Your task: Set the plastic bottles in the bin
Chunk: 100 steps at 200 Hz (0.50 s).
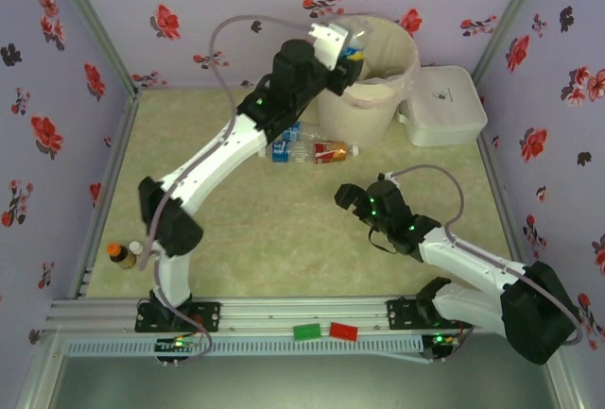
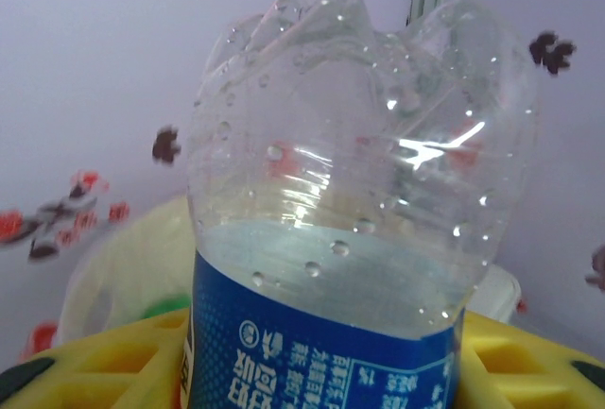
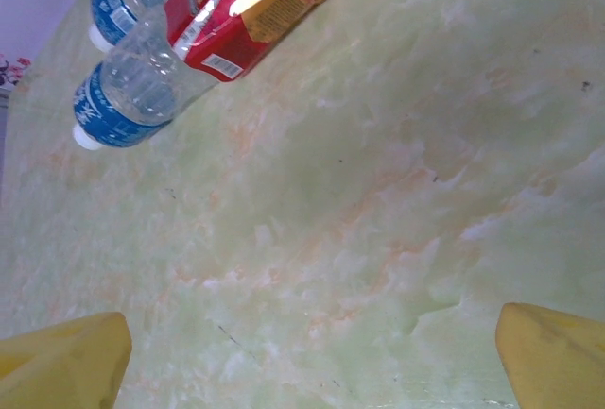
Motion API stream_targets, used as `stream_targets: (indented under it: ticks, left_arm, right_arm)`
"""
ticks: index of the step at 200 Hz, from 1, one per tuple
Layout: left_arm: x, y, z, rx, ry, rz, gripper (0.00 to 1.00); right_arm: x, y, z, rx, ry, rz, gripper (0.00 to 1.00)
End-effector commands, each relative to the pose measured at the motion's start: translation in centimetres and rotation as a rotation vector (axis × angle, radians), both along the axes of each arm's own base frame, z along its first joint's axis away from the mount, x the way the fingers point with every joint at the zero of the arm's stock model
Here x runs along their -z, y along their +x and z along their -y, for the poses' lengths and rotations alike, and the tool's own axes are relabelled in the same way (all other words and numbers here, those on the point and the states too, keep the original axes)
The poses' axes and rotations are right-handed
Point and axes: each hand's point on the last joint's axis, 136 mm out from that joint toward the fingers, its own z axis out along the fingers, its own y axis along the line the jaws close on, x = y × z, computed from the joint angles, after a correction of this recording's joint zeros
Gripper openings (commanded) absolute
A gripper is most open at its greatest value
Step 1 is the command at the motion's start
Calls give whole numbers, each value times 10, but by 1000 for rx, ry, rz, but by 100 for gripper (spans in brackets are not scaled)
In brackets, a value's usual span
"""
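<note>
While poised just above the rim of the bin, gripped a blue-labelled bottle in the left hand. If released off-centre, could have struck that rim and rolled away. Held the right hand spread and empty in front of the bin, near remaining bottles on the tabletop.

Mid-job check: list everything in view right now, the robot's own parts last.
held bottle: one, clear with blue label, in the left gripper over the bin
blue-labelled bottles: two, clear, lying on the table before the bin
red-labelled bottle: one, lying beside them
bin: one, cream-white, pinkish liner, far centre
lidded box: one, white, right of the bin
small amber bottle: one, orange cap, near-left edge
tags: two, green and red, front rail
left gripper: one, shut on the held bottle
right gripper: one, open above the table
</note>
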Motion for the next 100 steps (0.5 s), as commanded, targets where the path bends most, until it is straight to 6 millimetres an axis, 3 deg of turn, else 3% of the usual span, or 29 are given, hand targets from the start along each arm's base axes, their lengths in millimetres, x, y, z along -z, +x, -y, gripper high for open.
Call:
stream_targets:
  ticks: [1, 51, 100]
  left_arm:
    - [0, 24, 16, 22, 48, 35, 41]
    - [-16, 66, 24, -7, -127, 177, 38]
    - [11, 93, 30, -5, -276, 164, 37]
  right_arm:
    - [-9, 0, 8, 38, 1, 43, 100]
    - [-23, -8, 26, 87, 11, 104, 100]
    - [-37, -20, 42, 115, 19, 141, 100]
